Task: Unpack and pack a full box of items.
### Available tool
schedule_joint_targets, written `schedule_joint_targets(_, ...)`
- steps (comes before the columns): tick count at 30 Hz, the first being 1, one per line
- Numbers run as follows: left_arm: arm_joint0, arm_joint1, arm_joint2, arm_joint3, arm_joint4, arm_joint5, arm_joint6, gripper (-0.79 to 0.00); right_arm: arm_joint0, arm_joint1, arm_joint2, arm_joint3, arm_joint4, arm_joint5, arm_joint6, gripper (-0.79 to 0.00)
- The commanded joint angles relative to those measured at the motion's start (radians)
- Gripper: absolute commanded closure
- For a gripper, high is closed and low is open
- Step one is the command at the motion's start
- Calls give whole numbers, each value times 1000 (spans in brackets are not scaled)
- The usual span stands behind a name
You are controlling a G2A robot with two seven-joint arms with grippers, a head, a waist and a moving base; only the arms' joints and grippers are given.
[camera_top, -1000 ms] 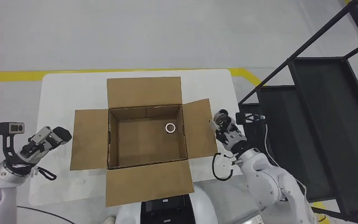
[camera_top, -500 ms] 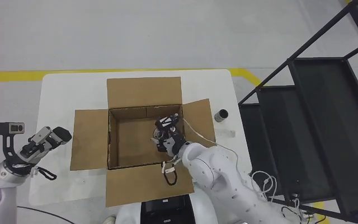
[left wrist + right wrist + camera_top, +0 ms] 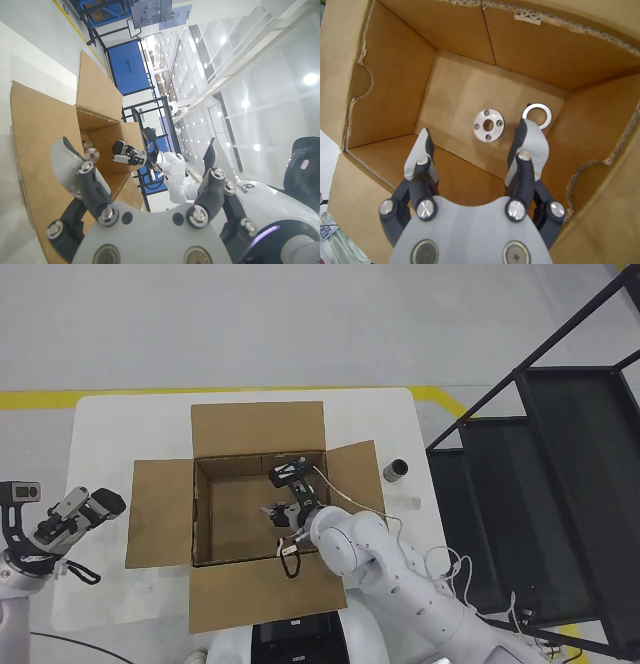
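The right gripper (image 3: 474, 126) hangs inside the open cardboard box (image 3: 395, 75), its fingers spread wide and holding nothing. Below it are a white disc (image 3: 488, 125) with holes and, just beside it, a metal ring (image 3: 537, 116) near the box wall. The left gripper (image 3: 137, 147) is also wide open, off the box's left flap. A small dark cylinder (image 3: 396, 470) stands on the white table (image 3: 120, 424) to the right of the box.

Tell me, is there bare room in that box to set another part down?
Yes: the box floor is bare from the holed disc to the wall by the left flap. Crowded spot: around disc and ring, under the open right claw.
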Motion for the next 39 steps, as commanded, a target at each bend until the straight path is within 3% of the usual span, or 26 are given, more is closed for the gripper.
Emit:
schedule_joint_targets(1, 5, -2, -6, 1, -25, -8, 7, -785, -15, 4, 13, -16, -6, -16, 5, -785)
schedule_joint_targets(9, 18, -12, -36, 48, -175, -28, 58, -785, -141, 33, 146, -183, 17, -83, -47, -785)
schedule_joint_targets(16, 18, -13, -38, 56, -202, -17, 47, -785, -398, 66, 458, -429, 153, -129, -278, -785)
schedule_joint_targets(22, 18, -13, -38, 56, -202, -17, 47, -785, -517, 77, 707, -457, 279, -136, -350, -785)
schedule_joint_targets(27, 18, -13, -38, 56, -202, -17, 47, -785, -460, 84, 793, -344, 295, -109, -277, -785)
schedule_joint_targets(39, 18, -13, -38, 56, -202, -17, 47, -785, -148, 89, 688, 91, 150, 20, -132, -785)
